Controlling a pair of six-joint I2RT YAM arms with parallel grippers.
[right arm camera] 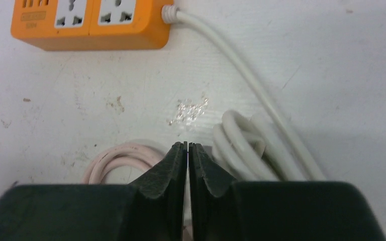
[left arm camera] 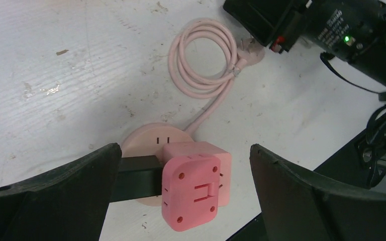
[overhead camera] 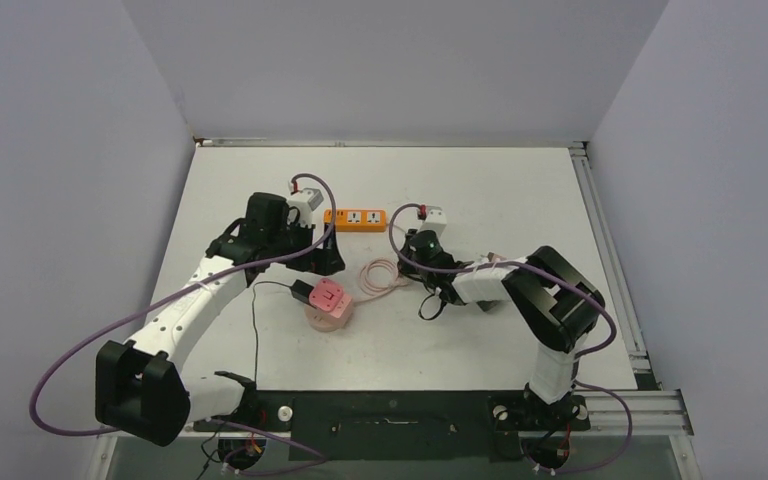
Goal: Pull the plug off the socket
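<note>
A pink cube socket (left arm camera: 191,188) sits on a round pink base (left arm camera: 146,140), with a black plug (left arm camera: 135,181) stuck in its left side. In the top view the cube (overhead camera: 328,298) and plug (overhead camera: 300,290) lie at mid-table. My left gripper (left arm camera: 183,150) is open and hovers above them, one finger on each side, touching nothing; in the top view it (overhead camera: 326,262) is just behind the cube. My right gripper (right arm camera: 187,145) is shut and empty, low over the table beside the pink cord coil (right arm camera: 120,155), to the right of the socket (overhead camera: 412,252).
An orange power strip (overhead camera: 355,217) lies behind the socket, its white cable (right arm camera: 251,140) bundled by my right gripper. The pink cord coil (overhead camera: 380,275) lies between the two grippers. A thin black cable (overhead camera: 255,330) runs from the plug toward the near edge.
</note>
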